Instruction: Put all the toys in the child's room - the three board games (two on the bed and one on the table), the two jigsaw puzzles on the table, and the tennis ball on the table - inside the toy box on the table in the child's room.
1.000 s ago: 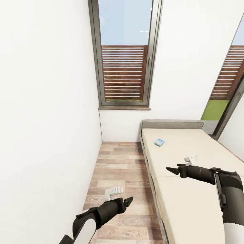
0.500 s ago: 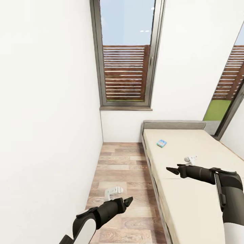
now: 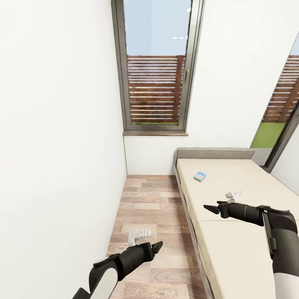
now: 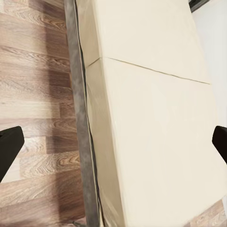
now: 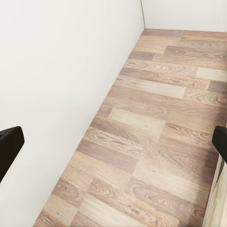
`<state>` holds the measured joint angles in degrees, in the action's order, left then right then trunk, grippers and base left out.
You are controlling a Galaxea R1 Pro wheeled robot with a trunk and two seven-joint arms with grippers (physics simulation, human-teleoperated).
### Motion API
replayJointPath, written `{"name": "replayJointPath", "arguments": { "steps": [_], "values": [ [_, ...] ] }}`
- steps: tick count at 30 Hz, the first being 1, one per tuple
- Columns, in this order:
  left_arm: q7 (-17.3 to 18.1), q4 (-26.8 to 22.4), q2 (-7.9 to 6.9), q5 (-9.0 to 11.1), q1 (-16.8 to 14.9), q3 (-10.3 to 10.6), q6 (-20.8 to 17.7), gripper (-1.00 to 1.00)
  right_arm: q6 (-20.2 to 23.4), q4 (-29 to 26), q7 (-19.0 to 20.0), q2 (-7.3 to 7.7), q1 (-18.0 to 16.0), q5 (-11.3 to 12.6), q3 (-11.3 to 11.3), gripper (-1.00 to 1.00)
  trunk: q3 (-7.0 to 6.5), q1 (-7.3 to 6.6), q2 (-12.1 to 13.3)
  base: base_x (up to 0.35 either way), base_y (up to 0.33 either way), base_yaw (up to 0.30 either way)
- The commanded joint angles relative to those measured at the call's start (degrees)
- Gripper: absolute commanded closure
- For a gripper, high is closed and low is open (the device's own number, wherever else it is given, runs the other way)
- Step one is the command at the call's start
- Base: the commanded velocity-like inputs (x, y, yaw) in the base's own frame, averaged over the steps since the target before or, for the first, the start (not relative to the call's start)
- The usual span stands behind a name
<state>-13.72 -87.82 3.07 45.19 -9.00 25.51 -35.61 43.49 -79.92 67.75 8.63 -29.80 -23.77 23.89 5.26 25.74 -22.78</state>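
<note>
Both tools are wide open and hold nothing. The left tool (image 3: 159, 246) hangs over the wood floor (image 3: 145, 199), the right tool (image 3: 206, 207) over the bed (image 3: 232, 241). A teal-blue board game (image 3: 199, 176) lies on the bed, well beyond the right tool.

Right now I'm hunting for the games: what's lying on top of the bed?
One small teal-blue box lies on the bed near its headboard. The right arm covers part of the mattress.

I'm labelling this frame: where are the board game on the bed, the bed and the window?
Board game (image 3: 199, 176), head view, middle of its teal lid.
Bed (image 3: 232, 241), head view, bare mattress top.
Window (image 3: 155, 62), head view, glass pane.
</note>
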Motion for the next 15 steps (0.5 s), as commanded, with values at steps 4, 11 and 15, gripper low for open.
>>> {"name": "replayJointPath", "arguments": {
  "steps": [4,11,15],
  "values": [
    [-0.57,-0.08,0.0,0.6,-0.06,0.03,-0.16,-1.0,0.36,-0.06,0.54,-0.02,-0.08,-0.49,0.09,-1.0,0.13,0.04,-0.13,0.011,0.012,0.0],
    [-0.59,-0.08,0.0,0.6,-0.06,0.04,-0.16,-1.0,0.36,-0.06,0.54,-0.02,-0.08,-0.49,0.1,-1.0,0.13,0.04,-0.13,0.006,0.006,0.0],
    [-0.59,-0.08,0.0,0.6,-0.06,0.03,-0.16,-1.0,0.36,-0.06,0.54,-0.02,-0.08,-0.49,0.1,-1.0,0.13,0.04,-0.13,0.002,0.003,0.0]
  ]
}}
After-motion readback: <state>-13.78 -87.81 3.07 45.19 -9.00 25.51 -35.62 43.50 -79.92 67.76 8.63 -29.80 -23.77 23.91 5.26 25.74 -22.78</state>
